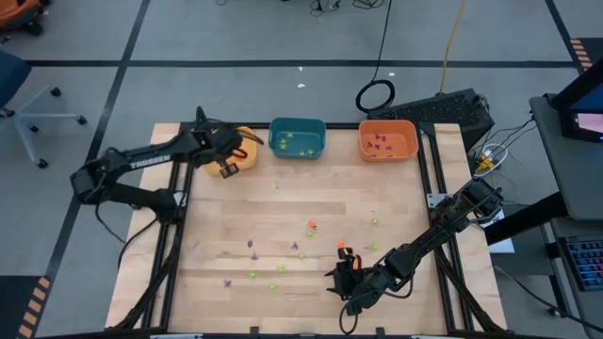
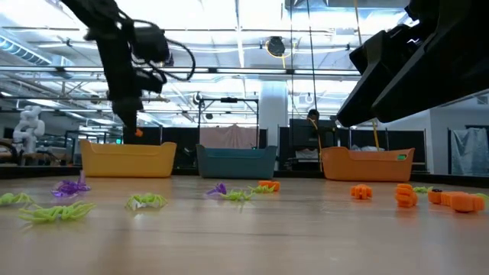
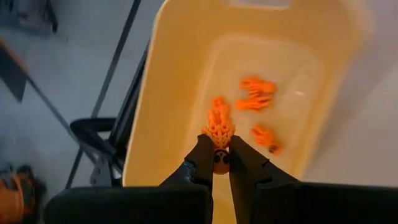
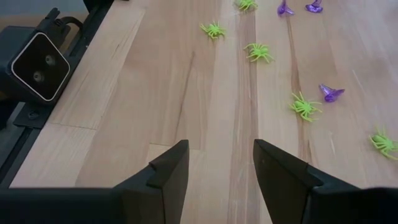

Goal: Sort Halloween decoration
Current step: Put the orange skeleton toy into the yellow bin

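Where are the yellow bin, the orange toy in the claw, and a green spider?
Yellow bin (image 3: pixel 180 68), left wrist view: its side wall.
Orange toy (image 3: pixel 219 127), left wrist view: its body.
Green spider (image 4: pixel 258 52), right wrist view: its middle.

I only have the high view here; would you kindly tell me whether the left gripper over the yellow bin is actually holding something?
Observer: Yes, the left gripper is shut on a small orange plastic trinket.
Operator: Is the yellow plastic bin empty?
Observer: No, a few orange trinkets lie inside.
Operator: And the right gripper?
Observer: Its fingers are open over bare wooden tabletop, holding nothing.
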### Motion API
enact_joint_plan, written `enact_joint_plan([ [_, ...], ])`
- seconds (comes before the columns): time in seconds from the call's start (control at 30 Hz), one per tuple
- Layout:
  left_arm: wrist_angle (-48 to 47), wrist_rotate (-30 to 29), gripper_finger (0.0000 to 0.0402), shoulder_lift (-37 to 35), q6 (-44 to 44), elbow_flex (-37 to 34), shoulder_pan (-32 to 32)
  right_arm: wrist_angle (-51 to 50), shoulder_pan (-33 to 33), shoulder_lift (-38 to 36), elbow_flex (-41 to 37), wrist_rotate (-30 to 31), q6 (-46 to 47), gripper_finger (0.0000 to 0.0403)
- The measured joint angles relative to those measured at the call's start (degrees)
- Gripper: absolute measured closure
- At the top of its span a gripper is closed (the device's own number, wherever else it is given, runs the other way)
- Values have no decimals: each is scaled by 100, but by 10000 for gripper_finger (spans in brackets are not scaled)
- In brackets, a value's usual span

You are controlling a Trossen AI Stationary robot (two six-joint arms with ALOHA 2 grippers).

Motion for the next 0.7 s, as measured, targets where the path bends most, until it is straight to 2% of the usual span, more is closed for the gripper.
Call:
enact_joint_plan([
  [0.17,27,216,368,466,-228,0,399,0,0,0,0,1,0,238],
  [0.23,24,312,347,614,-364,0,469,0,0,0,0,2,0,238],
  [0.33,30,159,301,747,-527,0,498,-2,0,0,0,2,0,238],
  [0.5,-174,-317,233,722,-1119,0,456,-2,2,0,0,2,-17,238],
  [0.6,-510,-279,219,618,-1414,0,333,-2,-4,0,0,4,-17,238],
  [0.7,-726,120,218,392,-1841,0,137,-3,-4,0,0,4,-17,238],
])
